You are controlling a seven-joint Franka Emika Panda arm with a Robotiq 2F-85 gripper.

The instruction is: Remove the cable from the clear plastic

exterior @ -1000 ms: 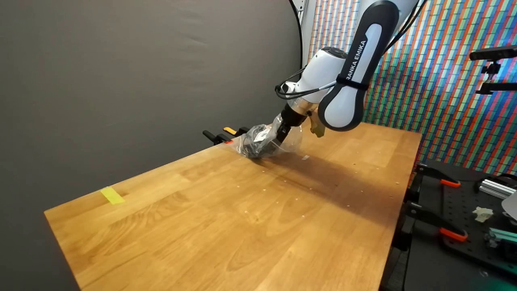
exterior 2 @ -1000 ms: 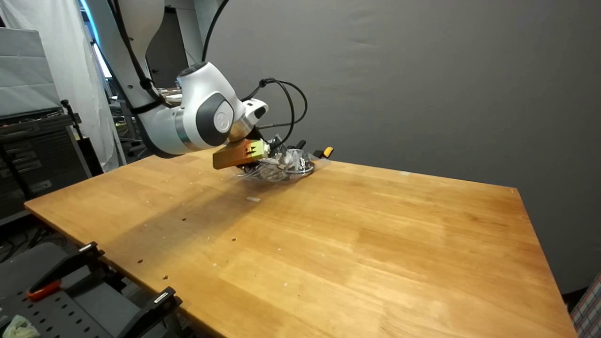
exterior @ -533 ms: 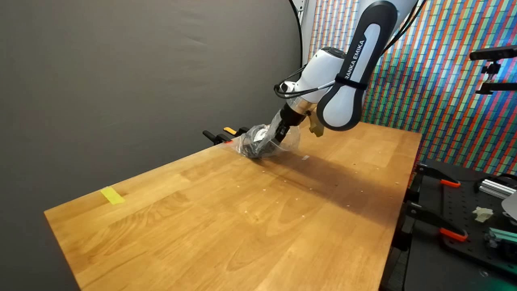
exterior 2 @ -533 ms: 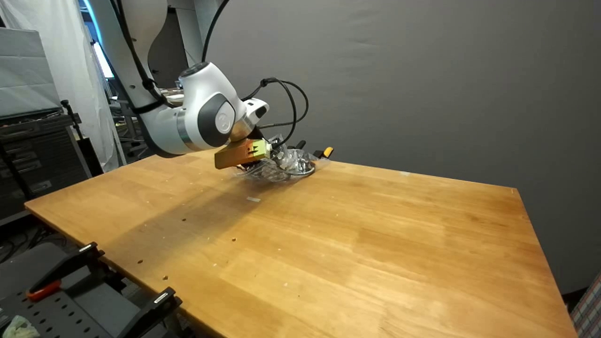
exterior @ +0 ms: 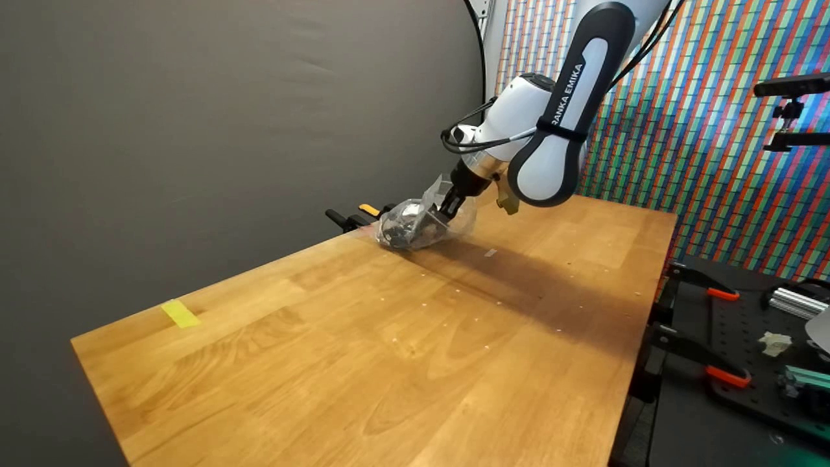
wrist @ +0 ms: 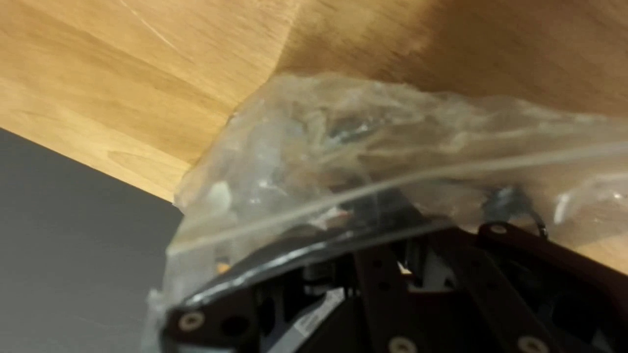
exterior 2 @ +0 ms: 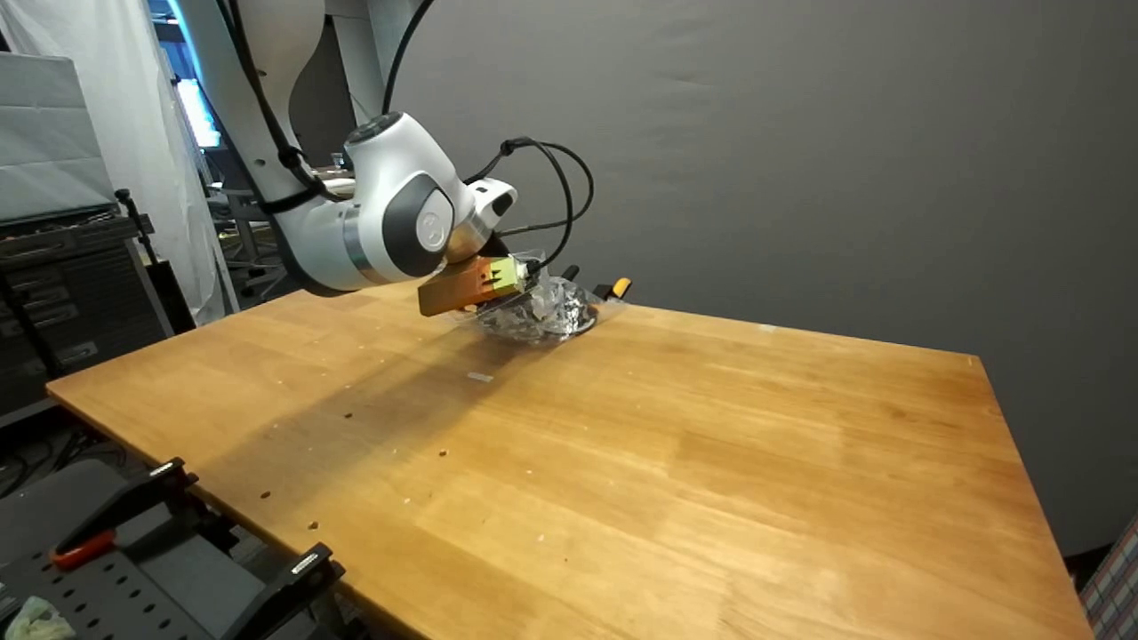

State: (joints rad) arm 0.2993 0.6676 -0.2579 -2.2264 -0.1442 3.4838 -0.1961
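Cable point(exterior: 397, 235) and clear bag point(exterior: 430, 192) are lying right at the lower end of your gripper point(exterior: 443, 215), which is slanting down toward the table point(exterior: 363, 363). Folds of plastic are clouding the fingertips, which are standing only a little apart and closing, so you are not able to tell whether they are pinching anything. In the wrist view, the bag is spreading across the gripper's black frame, its film looking crumpled, milky and glinting along the creases, with one pale, straight edge running through it. Dark shapes are showing blurrily behind that film. In both exterior views, you are seeing the cable as a dark bundle wrapped in shiny folds, its strands blurring together. A white patch point(exterior: 411, 209) is standing out on top in an exterior view. The bag is resting on the table near its far edge, where black and yellow clamp handles point(exterior: 339, 219) are sticking out. Farther along, yellow tape point(exterior: 181, 314) is lying at the same edge.
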